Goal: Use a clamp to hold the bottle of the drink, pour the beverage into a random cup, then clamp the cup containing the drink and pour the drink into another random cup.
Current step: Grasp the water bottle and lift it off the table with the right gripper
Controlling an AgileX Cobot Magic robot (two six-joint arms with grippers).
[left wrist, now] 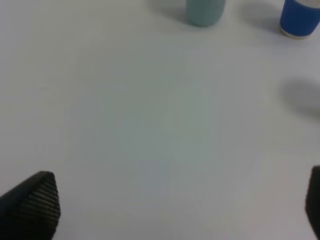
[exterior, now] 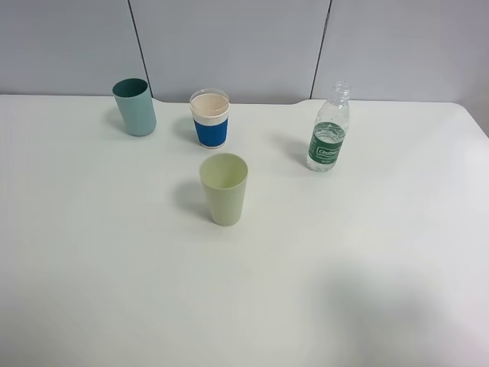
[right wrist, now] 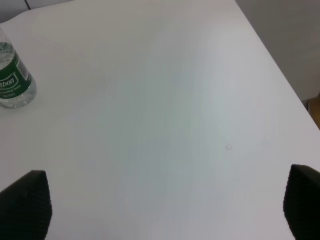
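Exterior high: clear plastic bottle with green label (exterior: pixel 329 139) stands upright at the right rear of the white table (exterior: pixel 382 267). Teal plastic cup (exterior: pixel 134 107) and blue-sleeved paper cup (exterior: pixel 210 119) stand at the rear, pale green plastic cup (exterior: pixel 224 189) before them, all apart.
Left wrist: left gripper (left wrist: pixel 175 207) spread wide, holding nothing.
Right wrist: right gripper (right wrist: pixel 162 207) spread wide, holding nothing, well apart from the bottle.

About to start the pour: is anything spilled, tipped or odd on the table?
Nothing stands out. The bottle, teal cup, blue cup and green cup all stand on their bases, apart from one another, and the table shows no spill.
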